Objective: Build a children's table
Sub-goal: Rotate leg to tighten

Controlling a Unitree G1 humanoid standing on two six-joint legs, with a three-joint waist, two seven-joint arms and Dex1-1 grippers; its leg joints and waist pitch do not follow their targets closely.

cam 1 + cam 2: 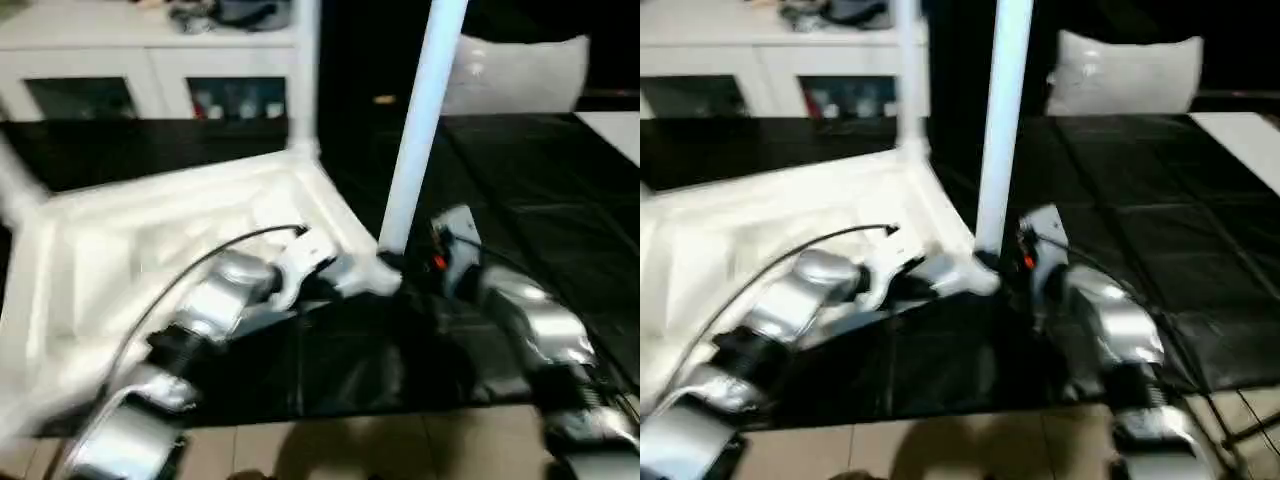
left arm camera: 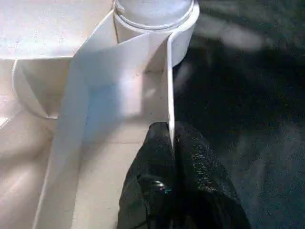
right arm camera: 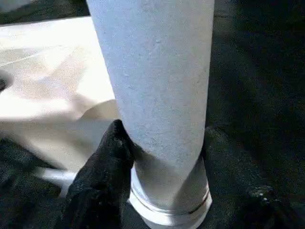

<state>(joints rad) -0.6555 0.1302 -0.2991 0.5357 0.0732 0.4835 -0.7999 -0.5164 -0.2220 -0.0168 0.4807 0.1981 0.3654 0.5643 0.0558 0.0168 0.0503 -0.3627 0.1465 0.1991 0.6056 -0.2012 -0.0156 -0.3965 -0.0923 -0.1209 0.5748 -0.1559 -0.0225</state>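
right pincer (image 3: pixel 157 157) gripping leg (image 1: pixel 420 120), upright

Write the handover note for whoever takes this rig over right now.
Left gripper: shut on the table top's thin rim wall, next to the near corner socket.
Right gripper: closed around the near leg, low by its base.
Table top: underside up on the black work table.
Done: near leg upright in its corner socket; another leg stands at the far corner.
Left: check the near leg is seated, then the other corners, which I can't see clearly.
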